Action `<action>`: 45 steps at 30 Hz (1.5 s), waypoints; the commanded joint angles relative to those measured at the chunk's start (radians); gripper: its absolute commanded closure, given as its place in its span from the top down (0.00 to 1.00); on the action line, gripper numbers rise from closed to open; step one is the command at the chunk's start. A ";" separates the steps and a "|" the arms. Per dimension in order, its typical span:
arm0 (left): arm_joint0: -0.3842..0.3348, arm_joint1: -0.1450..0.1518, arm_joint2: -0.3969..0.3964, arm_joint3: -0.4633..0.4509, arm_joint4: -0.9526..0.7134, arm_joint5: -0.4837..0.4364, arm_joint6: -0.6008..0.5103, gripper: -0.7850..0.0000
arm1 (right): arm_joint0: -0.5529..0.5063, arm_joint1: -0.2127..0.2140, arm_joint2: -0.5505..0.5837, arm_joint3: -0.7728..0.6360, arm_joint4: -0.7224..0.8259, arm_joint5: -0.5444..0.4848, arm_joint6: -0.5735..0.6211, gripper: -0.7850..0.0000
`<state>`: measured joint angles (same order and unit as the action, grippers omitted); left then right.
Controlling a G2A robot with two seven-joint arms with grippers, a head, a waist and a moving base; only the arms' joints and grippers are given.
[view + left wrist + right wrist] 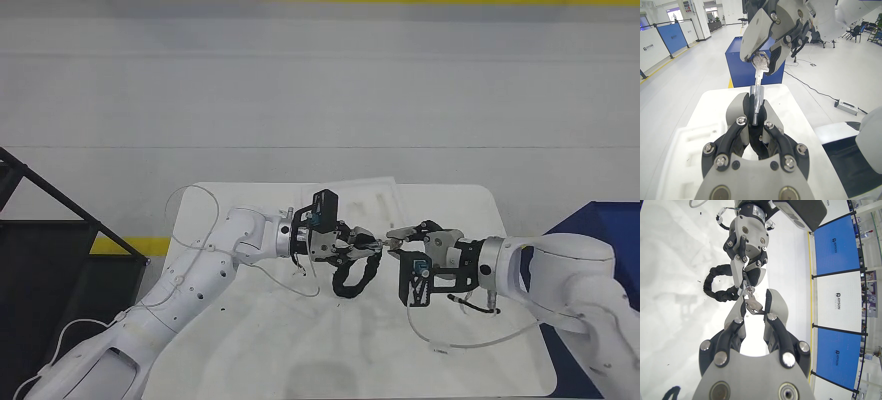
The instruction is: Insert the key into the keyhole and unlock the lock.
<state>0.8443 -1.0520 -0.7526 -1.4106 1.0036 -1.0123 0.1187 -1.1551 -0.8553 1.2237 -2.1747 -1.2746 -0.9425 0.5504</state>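
Note:
Above the white table the two grippers meet tip to tip. My left gripper is shut on the chrome cylinder of the lock. The lock's black cable loop hangs below it. My right gripper is closing on the head of the silver key. The key's blade sits in the keyhole at the cylinder's end, in line with it. How deep the blade goes is hidden inside the cylinder.
A white foam tray lies at the back of the table behind the grippers. A blue cabinet stands off the right edge, a black frame off the left. Loose white cables trail from the arms.

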 commanded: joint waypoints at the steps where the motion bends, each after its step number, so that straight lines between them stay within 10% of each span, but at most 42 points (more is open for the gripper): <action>1: -0.001 0.001 0.003 0.001 0.001 0.000 0.003 0.00 | -0.004 0.000 0.002 0.005 0.012 0.017 0.001 0.00; 29: 0.000 0.001 0.005 -0.009 0.052 0.000 0.020 0.00 | 0.009 -0.005 -0.012 0.079 0.547 0.286 0.267 0.00; 32: 0.002 0.000 0.000 -0.008 0.065 0.000 0.012 0.00 | 0.013 -0.003 -0.014 0.091 0.589 0.288 0.302 1.00; 45: 0.033 -0.005 -0.001 0.087 0.096 0.101 -0.197 0.00 | -0.022 0.009 0.044 0.133 0.657 0.281 0.282 1.00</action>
<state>0.8770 -1.0555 -0.7568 -1.3353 1.1021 -0.9152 -0.0537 -1.1736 -0.8473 1.2634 -2.0444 -0.6213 -0.6587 0.8356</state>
